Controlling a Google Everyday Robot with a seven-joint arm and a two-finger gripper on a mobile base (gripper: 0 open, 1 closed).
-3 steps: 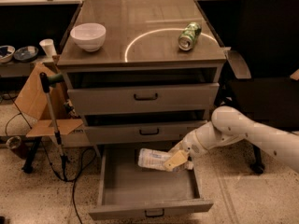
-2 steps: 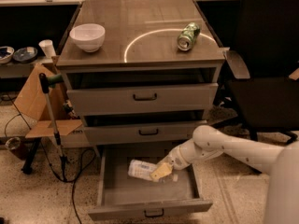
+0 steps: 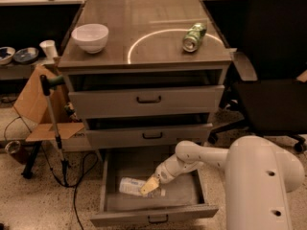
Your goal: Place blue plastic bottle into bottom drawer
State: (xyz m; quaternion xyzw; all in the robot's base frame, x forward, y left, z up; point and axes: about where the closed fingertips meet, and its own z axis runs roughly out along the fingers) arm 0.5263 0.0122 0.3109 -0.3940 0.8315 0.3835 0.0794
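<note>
The bottom drawer [image 3: 192,195] is pulled far out below two shallower drawers. The blue plastic bottle [image 3: 132,185] lies on its side on the drawer floor, left of middle. My gripper [image 3: 149,186] reaches down into the drawer from the right and sits at the bottle's right end, its pale fingertips over the bottle. My white arm fills the lower right of the view.
A green can [image 3: 194,36] lies on its side on the cabinet top, and a white bowl [image 3: 90,36] stands at the top's left. A black office chair [image 3: 273,95] is to the right. A cardboard box [image 3: 36,104] and a grabber tool [image 3: 53,114] stand left.
My arm has swung down and left, carrying the bottle from above the drawer's right side to the drawer floor, where it now lies. The camera has not moved.
</note>
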